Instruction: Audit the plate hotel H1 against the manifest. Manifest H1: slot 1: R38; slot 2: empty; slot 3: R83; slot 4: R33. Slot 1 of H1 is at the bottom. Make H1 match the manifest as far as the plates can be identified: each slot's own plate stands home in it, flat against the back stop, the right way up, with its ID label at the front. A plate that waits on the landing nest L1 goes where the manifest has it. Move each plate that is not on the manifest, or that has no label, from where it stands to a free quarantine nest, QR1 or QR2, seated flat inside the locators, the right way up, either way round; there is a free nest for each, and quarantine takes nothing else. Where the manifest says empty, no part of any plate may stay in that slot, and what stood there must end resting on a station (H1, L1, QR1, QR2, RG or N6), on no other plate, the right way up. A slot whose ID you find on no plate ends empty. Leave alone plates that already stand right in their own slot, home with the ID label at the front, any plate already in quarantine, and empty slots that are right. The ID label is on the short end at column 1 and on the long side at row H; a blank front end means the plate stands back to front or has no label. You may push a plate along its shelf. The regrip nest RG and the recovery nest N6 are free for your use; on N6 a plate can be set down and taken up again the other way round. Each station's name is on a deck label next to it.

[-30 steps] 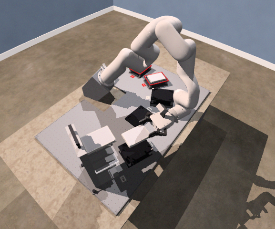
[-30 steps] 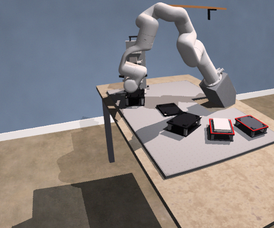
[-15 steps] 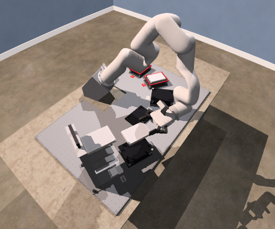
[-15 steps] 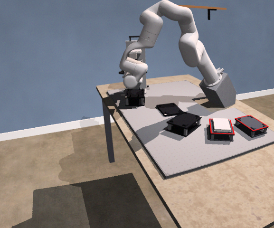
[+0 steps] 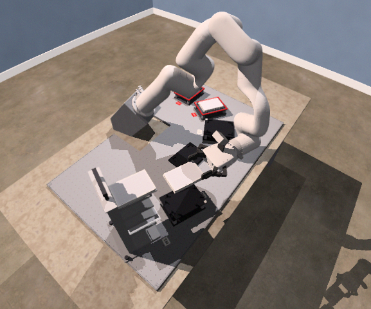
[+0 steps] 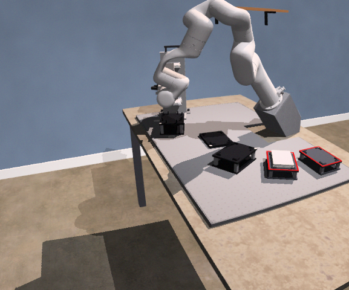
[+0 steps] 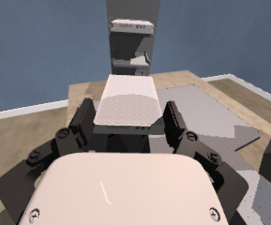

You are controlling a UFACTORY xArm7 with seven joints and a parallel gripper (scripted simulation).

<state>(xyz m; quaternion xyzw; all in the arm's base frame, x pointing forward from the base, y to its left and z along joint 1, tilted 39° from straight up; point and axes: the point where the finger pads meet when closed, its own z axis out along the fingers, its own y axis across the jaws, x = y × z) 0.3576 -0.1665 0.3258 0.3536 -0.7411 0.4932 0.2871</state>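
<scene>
My gripper [image 5: 208, 167] is shut on a white plate [image 5: 182, 177] by its near end and holds it level in the air above a black raised nest [image 5: 183, 203]. In the wrist view the plate [image 7: 127, 103] lies between the two black fingers and points at the plate hotel H1 [image 7: 132, 42]. The hotel [image 5: 128, 206] stands a little way ahead of the plate. One plate [image 7: 131, 25] sits in an upper slot and another [image 7: 134, 61] in a slot below it. I cannot read any label. In the exterior view the arm hides most of the hotel [image 6: 175, 69].
A flat black nest [image 5: 185, 154] and a raised black nest [image 5: 218, 129] lie behind the gripper. A red-rimmed nest holds a white plate [image 5: 211, 105]. A second red-rimmed nest [image 6: 319, 157] is empty. The arm's grey base [image 5: 128, 118] stands at the back.
</scene>
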